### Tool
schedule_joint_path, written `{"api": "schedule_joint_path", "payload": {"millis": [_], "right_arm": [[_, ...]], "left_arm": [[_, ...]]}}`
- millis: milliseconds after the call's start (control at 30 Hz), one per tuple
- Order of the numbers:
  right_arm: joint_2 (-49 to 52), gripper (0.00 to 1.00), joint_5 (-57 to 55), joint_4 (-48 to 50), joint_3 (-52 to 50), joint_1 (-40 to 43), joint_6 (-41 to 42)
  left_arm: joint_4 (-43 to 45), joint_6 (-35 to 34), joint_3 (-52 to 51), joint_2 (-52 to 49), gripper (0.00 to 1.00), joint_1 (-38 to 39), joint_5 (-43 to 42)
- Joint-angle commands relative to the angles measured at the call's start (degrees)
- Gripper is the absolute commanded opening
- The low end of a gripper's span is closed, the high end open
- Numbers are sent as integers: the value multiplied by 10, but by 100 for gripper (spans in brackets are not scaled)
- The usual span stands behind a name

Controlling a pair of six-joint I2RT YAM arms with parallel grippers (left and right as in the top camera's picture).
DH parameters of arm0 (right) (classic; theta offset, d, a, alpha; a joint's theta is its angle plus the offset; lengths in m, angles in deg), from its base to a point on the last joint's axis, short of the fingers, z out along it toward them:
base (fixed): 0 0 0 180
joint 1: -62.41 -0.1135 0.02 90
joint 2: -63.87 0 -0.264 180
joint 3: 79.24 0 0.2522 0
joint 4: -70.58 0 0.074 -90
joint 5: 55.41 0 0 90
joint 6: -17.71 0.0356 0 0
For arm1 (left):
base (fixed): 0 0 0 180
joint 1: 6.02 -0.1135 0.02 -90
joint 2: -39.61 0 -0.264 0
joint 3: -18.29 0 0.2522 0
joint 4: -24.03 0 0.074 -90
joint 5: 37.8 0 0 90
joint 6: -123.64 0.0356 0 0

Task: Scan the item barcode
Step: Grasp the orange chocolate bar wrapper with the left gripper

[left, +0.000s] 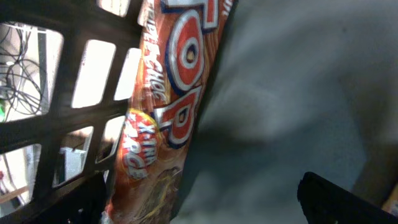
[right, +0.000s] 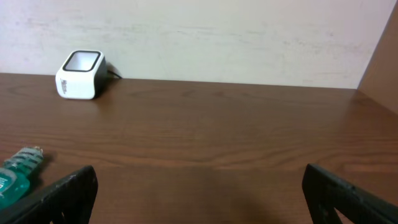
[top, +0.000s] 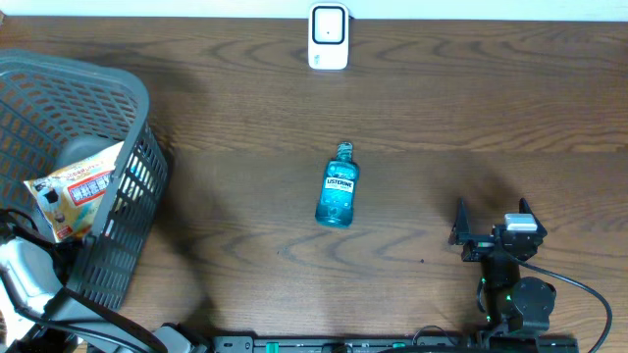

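Right tool (top: 493,218): It is wide open and holds nothing. It is raised at the near edge of the worktop (top: 245,118).
Left tool (left: 205,202): It is wide open too and holds nothing. It is down inside the basket (top: 147,147), right beside a snack bag (left: 168,106).
Bottle (top: 338,191): This blue mouthwash bottle lies flat in the middle of the worktop. It is apart from the right tool and from the scanner (top: 328,36).
Which way it points: The cap points away, toward the scanner. The long side runs from near to far and leans a little.
How it may feel: I think it is hard, smooth and a bit heavy with liquid. It might slip or roll.
Where to hold: Squeeze across the fat middle, from the two sides.
Barcode: I cannot see it. The front label faces up, so it may be underneath.
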Motion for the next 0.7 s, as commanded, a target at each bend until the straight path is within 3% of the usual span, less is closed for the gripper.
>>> {"api": "schedule_joint_path", "payload": {"millis": [0, 67, 167, 300, 500, 667], "right_arm": [[-3, 99, 0, -2, -1, -2, -3], [-3, 99, 0, -2, -1, -2, -3], [-3, 99, 0, -2, -1, -2, -3], [-3, 99, 0, -2, -1, -2, -3], [-3, 99, 0, -2, -1, -2, -3], [-3, 99, 0, -2, -1, -2, -3]], "left_arm": [[15, 14, -25, -18, 99, -6, 29], [22, 13, -33, -31, 92, -6, 29], [28, 13, -42, -54, 66, -6, 29], [29, 13, -42, -83, 11, -6, 30], [34, 30, -23, -68, 7, -5, -16], [15, 44, 27, -4, 7, -4, -136]]}}
